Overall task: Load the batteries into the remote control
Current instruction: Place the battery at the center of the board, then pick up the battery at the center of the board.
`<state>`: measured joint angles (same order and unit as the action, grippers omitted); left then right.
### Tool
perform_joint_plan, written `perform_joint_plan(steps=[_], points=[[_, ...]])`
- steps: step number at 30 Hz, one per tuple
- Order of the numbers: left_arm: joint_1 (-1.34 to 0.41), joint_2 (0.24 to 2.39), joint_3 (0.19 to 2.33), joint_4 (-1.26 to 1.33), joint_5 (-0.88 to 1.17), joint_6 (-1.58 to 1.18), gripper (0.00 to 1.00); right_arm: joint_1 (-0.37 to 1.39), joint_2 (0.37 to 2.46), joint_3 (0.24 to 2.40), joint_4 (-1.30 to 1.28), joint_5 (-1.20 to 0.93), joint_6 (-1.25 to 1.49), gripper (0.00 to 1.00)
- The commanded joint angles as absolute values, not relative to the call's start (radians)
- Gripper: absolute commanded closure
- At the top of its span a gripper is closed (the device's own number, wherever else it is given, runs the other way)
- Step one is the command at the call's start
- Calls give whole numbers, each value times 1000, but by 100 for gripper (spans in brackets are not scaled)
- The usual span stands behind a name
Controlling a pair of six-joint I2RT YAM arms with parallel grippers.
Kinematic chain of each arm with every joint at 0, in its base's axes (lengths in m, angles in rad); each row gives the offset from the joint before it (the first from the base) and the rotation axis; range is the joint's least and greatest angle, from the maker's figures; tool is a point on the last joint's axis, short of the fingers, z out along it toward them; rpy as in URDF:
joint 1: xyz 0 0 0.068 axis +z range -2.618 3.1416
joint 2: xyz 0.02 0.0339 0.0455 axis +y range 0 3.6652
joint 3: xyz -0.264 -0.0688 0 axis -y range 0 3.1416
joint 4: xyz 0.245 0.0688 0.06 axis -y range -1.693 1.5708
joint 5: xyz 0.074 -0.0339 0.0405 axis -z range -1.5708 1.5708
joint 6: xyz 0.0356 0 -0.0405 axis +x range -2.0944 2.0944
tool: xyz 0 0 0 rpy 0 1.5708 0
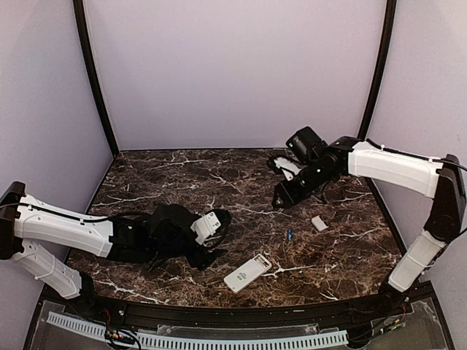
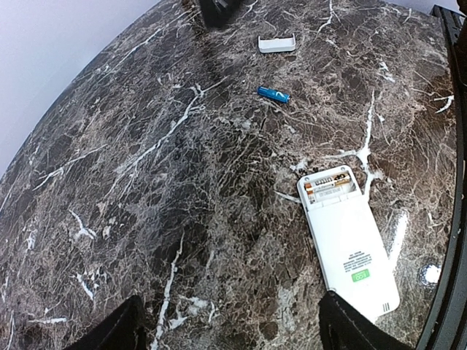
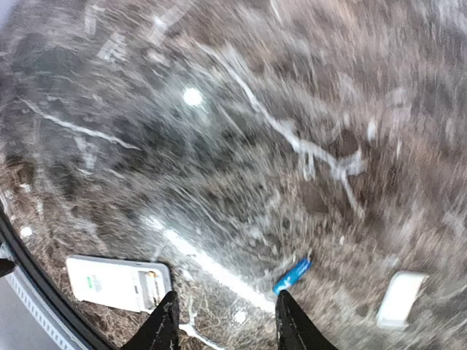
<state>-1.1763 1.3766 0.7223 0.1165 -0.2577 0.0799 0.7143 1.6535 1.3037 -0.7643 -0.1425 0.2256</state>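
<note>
The remote control (image 1: 247, 273) lies back-up near the front of the marble table, its battery bay open. One cell (image 2: 328, 191) sits in that bay of the remote control (image 2: 350, 248). A loose blue battery (image 1: 289, 234) lies on the table behind it, clear in the left wrist view (image 2: 273, 93) and blurred in the right wrist view (image 3: 292, 275). My left gripper (image 2: 230, 335) hovers low just left of the remote, open and empty. My right gripper (image 3: 226, 324) hangs above the table behind the battery, open, nothing between its fingers. The remote (image 3: 117, 281) also shows at lower left.
A small white battery cover (image 1: 319, 223) lies right of the blue battery, also seen as the cover (image 2: 277, 44) and cover (image 3: 400, 297). The black table rim (image 1: 219, 310) runs along the front. Purple walls enclose the back and sides.
</note>
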Motion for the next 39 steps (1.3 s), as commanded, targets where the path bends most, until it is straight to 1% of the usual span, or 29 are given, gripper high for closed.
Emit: perform_joint_plan(steps=[1, 3, 5, 6, 8, 11, 13, 17, 22, 28, 33, 39], points=[[-1178, 1331, 698, 128, -250, 93, 19, 721, 1521, 1378, -708, -286, -356, 57], [-1178, 1319, 696, 129, -256, 88, 18, 721, 1480, 1322, -656, -391, -678, 55], [-1179, 1299, 687, 133, -266, 83, 18, 722, 1461, 1255, -645, -417, -1054, 50], [-1178, 1291, 674, 136, -273, 81, 18, 722, 1461, 1232, -654, -412, -1184, 48], [-1179, 1264, 646, 158, -296, 77, 17, 722, 1490, 1226, -687, -375, -1336, 47], [-1178, 1223, 596, 206, -305, 75, 16, 721, 1594, 1323, -828, -268, -1425, 49], [-1178, 1210, 575, 232, -307, 76, 16, 723, 1670, 1365, -906, -192, -1467, 54], [-1178, 1209, 563, 245, -306, 83, 16, 727, 1733, 1313, -876, -58, -1575, 55], [-1178, 1203, 554, 247, -320, 93, 16, 729, 1752, 1259, -826, -14, -1736, 55], [-1178, 1194, 539, 268, -311, 103, 16, 727, 1804, 1257, -813, -4, -1785, 55], [-1178, 1196, 533, 272, -321, 105, 16, 730, 1832, 1205, -767, -3, -1833, 58], [-1178, 1200, 529, 288, -312, 112, 15, 730, 1874, 1231, -781, -9, -1825, 59]])
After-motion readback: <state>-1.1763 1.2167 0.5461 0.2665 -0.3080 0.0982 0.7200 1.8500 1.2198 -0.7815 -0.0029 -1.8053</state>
